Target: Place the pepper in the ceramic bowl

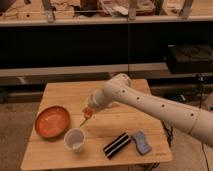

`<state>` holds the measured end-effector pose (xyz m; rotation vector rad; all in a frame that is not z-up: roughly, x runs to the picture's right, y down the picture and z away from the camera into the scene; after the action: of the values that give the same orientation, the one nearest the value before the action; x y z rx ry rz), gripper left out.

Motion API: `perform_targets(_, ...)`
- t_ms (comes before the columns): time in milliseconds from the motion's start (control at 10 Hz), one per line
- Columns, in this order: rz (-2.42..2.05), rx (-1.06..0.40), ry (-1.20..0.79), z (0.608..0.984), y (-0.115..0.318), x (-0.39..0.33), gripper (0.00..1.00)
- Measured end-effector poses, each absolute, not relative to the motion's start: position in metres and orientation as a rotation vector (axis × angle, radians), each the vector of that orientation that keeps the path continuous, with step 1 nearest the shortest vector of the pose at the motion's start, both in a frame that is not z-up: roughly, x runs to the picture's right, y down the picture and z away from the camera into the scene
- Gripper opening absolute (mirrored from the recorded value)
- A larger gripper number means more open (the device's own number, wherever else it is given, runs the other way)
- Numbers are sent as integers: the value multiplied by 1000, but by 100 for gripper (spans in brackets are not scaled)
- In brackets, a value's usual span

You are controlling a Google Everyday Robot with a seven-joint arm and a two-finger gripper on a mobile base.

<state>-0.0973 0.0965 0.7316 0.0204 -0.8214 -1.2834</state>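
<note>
On the left part of the wooden worktop [60, 92] sits the ceramic bowl [51, 121], wide, shallow and round, orange-red inside with a darker rim, and nothing shows in it. Just to its right and a little nearer the front edge stands a small white see-through cup [74, 139], upright, close to the bowl, though whether they touch cannot be told.

Above and to the right of the cup, over the middle of the worktop, is the pepper [87, 115]. It is small and orange, far smaller than the bowl, fat at its upper end and narrowing to a thin tip that points down and to the left, toward the gap between bowl and cup. The pincer [90, 109] has its fingers together, clamped on the fat upper end, so the pepper hangs tilted and lifted off the wood, well short of the bowl's rim.

Further right, near the front edge, a flat black block with pale stripes [117, 145] lies at a slant, and just beside it a blue-grey pad [141, 142] lies flat; the two look to be nearly touching.

From the right side the white arm [160, 107] reaches in across the worktop, bent at a rounded joint, down to the pincer. Behind it all runs dark shelving [65, 45]
</note>
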Motion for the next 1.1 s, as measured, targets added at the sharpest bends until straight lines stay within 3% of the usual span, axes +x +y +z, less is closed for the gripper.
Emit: perform_targets(1100, -1337, 39, -846, 731, 101, -146, 0)
